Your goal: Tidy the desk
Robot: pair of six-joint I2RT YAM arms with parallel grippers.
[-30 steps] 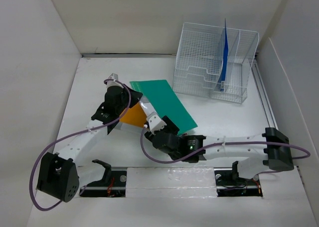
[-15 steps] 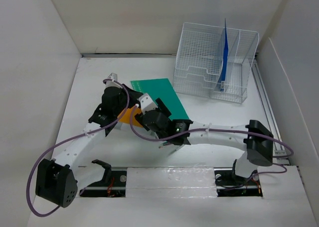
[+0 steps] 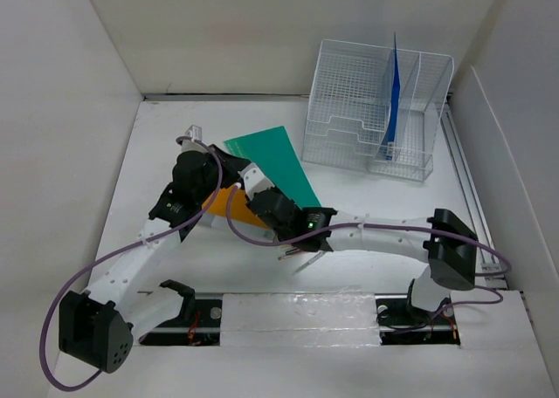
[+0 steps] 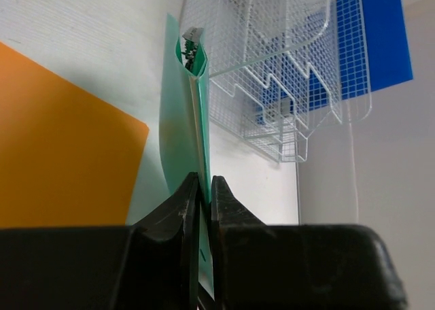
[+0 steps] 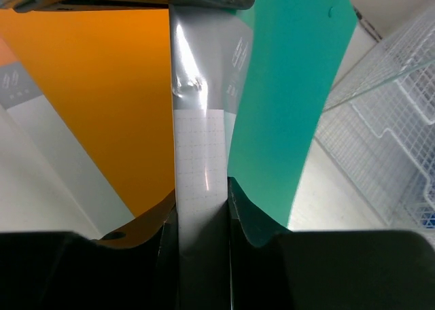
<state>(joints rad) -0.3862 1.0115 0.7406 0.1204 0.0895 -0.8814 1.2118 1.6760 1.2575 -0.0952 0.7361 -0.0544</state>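
Clamping green folder [image 4: 178, 140] with left tool [image 4: 202, 184], its spine with right tool [image 5: 201, 187].

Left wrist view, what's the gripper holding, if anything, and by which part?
The left gripper is shut on the green folder, pinching one thin edge of it between its fingertips.

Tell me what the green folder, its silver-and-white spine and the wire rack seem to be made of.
Green folder: probably thin flexible plastic, semi-matte; it bows where the left gripper pinches it. Silver-and-white spine: glossy, likely plastic or coated card; bright glare streak. Wire rack: looks like white-coated metal, fine grid mesh.
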